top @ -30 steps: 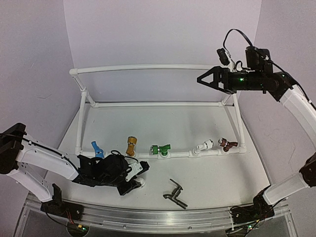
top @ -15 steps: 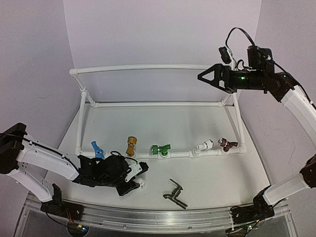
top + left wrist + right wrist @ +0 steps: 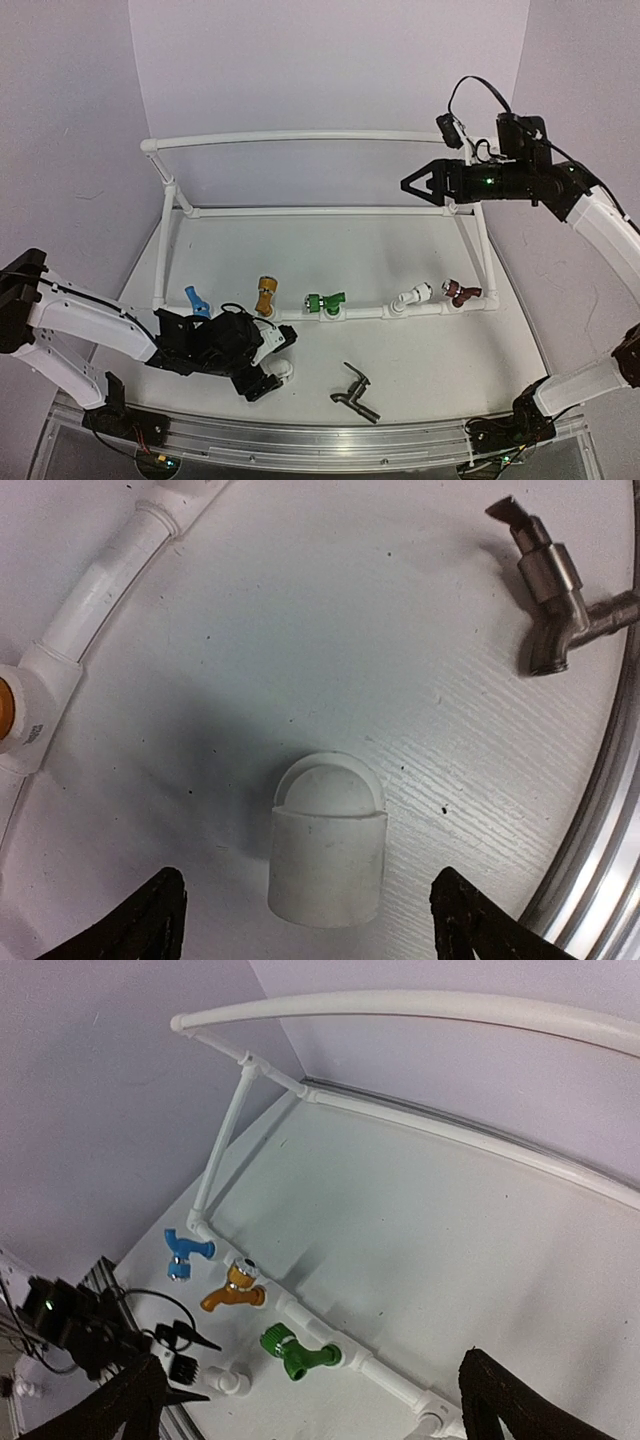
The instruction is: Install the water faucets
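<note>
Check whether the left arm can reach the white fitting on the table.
Probably yes: the left end effector is open, and the white fitting lies on the table right in its gap, with nothing in the way.

text: none legible | top external: no label, brand or number readable | left wrist: faint grey print on white pipe tee (image 3: 30,715) at left edge, too blurred to read | right wrist: nothing readable

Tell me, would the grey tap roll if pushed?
Probably not: the grey tap has a bent handle and spout sticking out, so it would likely slide or spin. It looks like metal, so probably heavy for its size and maybe slippery.
</note>
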